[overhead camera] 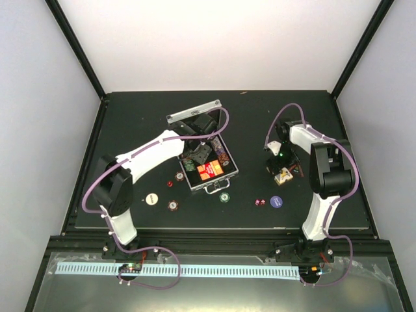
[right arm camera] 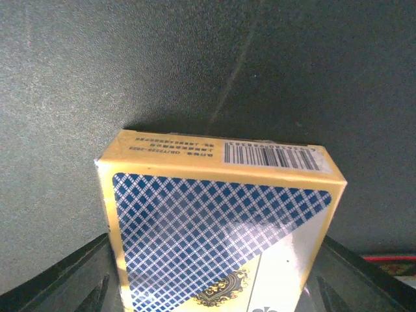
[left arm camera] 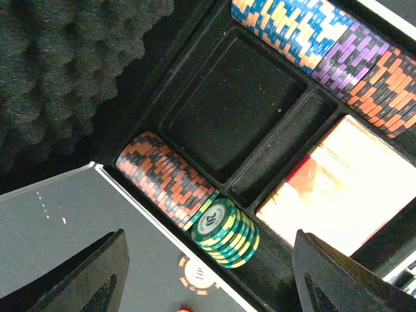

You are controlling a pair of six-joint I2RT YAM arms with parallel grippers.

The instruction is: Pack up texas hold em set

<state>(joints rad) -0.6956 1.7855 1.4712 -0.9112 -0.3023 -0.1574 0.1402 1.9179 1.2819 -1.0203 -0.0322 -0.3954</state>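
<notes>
The silver briefcase lies open mid-table, its lid standing up behind. My left gripper hovers open and empty over the tray's left edge. In the left wrist view my gripper has its jaws wide apart above a short stack of green chips beside a row of orange-black chips. A red card deck lies in the tray. My right gripper is shut on a yellow and blue card deck to the right of the case.
Loose chips lie in front of the case: cream, maroon, green, purple. Two red dice lie by the purple chip. Two tray compartments are bare. Grey foam lines the lid.
</notes>
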